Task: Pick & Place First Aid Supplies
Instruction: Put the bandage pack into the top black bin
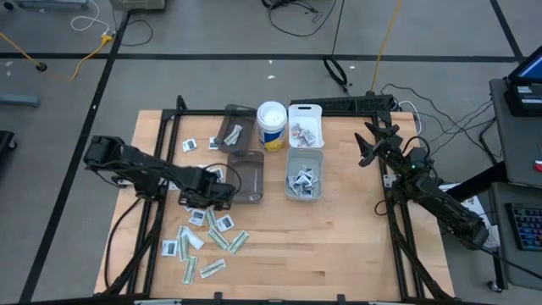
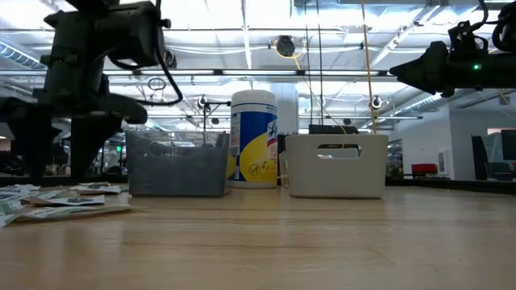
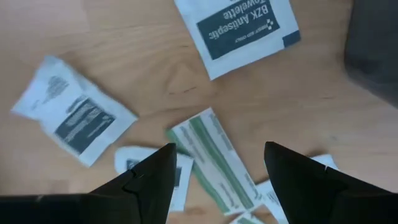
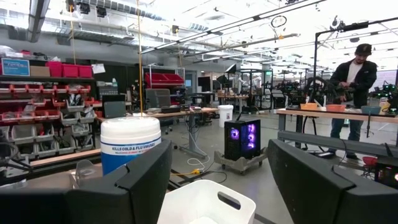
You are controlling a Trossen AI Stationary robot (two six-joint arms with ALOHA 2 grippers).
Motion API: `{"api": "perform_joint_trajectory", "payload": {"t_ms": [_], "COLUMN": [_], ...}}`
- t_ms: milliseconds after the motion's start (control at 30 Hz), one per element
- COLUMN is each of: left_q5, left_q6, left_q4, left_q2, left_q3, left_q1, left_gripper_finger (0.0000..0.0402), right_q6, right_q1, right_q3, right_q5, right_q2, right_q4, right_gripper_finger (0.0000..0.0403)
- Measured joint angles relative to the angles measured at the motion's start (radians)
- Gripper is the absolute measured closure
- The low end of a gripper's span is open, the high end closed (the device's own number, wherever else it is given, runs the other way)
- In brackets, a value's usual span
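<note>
The first aid supplies (image 1: 207,241) lie scattered flat on the wooden table near its front left: white square packets with dark print and narrow green-white strips. My left gripper (image 1: 206,196) points down, open, just above the far end of this pile. In the left wrist view a green-white strip (image 3: 214,158) lies between its fingers, with white squares (image 3: 239,28) (image 3: 71,118) around it. In the low view the fingers (image 2: 81,137) stand above the packets (image 2: 56,201). My right gripper (image 1: 373,140) waits open and empty, raised at the table's far right.
A smoky bin (image 1: 246,174) stands right beside my left gripper; a second smoky bin (image 1: 230,127) is behind it. A wipes canister (image 1: 271,125), a white bin (image 1: 305,123) and a clear bin (image 1: 303,174) with packets stand mid-table. A person (image 4: 354,81) stands far off.
</note>
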Motion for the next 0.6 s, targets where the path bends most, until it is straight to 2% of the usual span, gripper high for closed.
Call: {"api": "perform_joint_trajectory", "payload": {"t_ms": [233,400,600], "left_q5": [0.019,0.020,0.015], "left_q6": [0.007,0.006,0.006], "left_q4": [0.117,0.128,0.119], "left_q2": [0.056,0.065,0.056], "left_q3": [-0.038,-0.042,-0.042], "left_q1": [0.000,0.000,0.000], "left_gripper_finger": [0.0151,0.0154,0.0210], "right_q6": [0.000,0.000,0.000], "right_q1": [0.000,0.000,0.000], "right_q3": [0.000,0.000,0.000], "right_q5": [0.000,0.000,0.000], "right_q2": [0.000,0.000,0.000], "right_q4": [0.000,0.000,0.000], "right_gripper_finger": [0.0140,0.0140,0.0140]}}
